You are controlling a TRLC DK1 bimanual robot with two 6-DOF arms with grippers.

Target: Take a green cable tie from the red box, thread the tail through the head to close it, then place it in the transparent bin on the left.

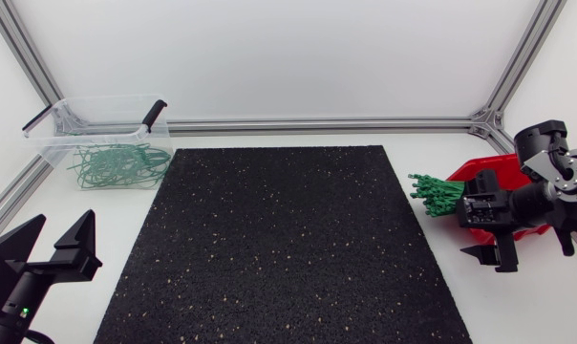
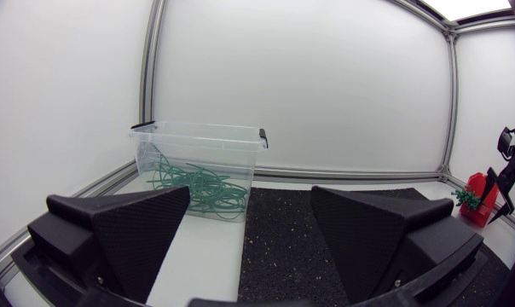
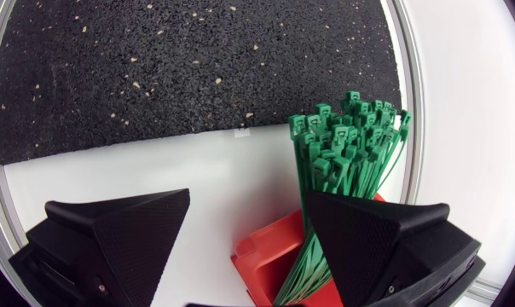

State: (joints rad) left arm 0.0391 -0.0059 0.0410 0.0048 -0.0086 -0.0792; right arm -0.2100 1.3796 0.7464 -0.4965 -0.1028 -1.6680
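Observation:
The red box [image 1: 491,174] sits at the table's right edge, and a bundle of green cable ties [image 1: 437,194] sticks out of it toward the mat. My right gripper [image 1: 482,232] hangs open just over the box's front. In the right wrist view its fingers hold nothing; the green cable ties [image 3: 343,145] fan out ahead, close to one finger, above the red box [image 3: 270,251]. The transparent bin [image 1: 54,143] stands at the back left with several looped ties [image 1: 117,164] inside. My left gripper [image 1: 50,241] is open at the front left, facing the transparent bin [image 2: 198,130].
A black speckled mat [image 1: 288,239] covers the middle of the table. Aluminium frame rails run along the back and side edges. White table shows between the mat and the red box and between the mat and the bin.

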